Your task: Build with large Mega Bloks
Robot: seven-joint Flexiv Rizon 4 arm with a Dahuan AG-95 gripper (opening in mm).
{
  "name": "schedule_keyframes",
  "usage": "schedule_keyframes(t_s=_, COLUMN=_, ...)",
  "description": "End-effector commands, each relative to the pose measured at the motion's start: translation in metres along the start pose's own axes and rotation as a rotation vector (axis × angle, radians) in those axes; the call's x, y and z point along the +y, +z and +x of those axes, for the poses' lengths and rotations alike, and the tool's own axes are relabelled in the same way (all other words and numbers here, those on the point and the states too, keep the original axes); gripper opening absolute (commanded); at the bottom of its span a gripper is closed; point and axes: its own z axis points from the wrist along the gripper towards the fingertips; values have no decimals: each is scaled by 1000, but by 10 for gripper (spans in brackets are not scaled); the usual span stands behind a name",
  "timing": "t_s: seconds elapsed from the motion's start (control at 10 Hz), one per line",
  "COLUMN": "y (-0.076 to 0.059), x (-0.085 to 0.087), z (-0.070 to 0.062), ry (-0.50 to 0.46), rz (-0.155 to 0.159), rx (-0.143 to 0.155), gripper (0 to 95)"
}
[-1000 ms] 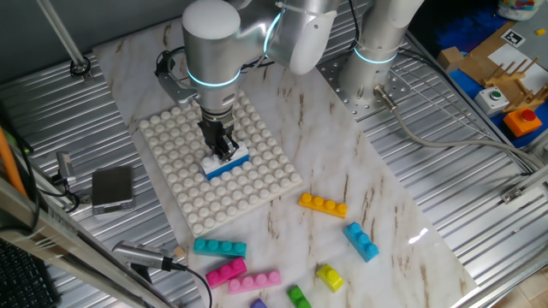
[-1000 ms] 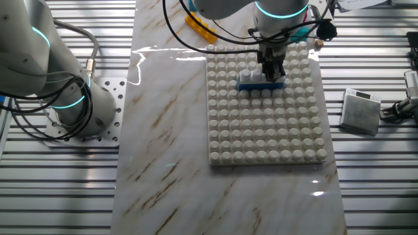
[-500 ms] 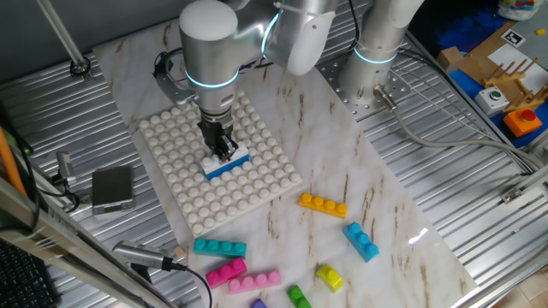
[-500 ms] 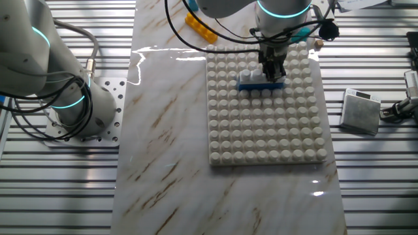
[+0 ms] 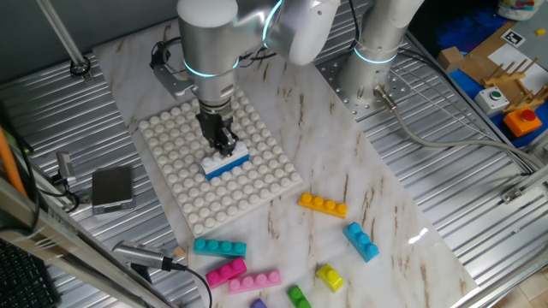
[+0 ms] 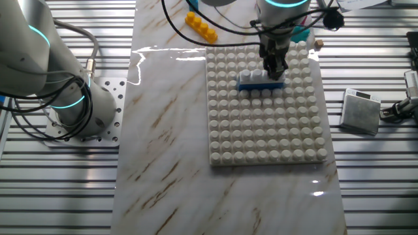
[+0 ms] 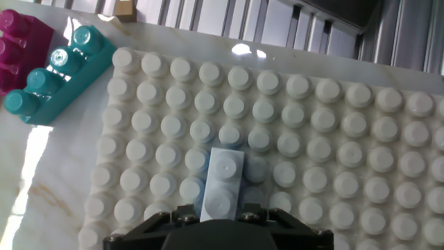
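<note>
One fixed view: marble-patterned tabletop [image 5: 385, 197] ringed by ribbed metal decking [image 5: 479, 214].

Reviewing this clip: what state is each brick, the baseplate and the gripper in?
white brick: stacked on blue brick
blue brick: seated on baseplate
gripper: just over white brick, open or shut unclear
orange brick: loose on table
teal brick: loose on table

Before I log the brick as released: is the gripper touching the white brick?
Cannot tell. In both fixed views the gripper meets the white brick; no view shows a gap or contact plainly.
</note>
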Motion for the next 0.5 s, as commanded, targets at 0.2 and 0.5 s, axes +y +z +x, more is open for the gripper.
schedule_keyframes(t_s=0.2, y=-7, x=-1, z=0, ry=-3, rz=-17, rx=1, gripper=0)
schedule_keyframes(t_s=0.5, y=0, x=-3, z=-1, ry=0, rz=-20, rx=-1, gripper=0)
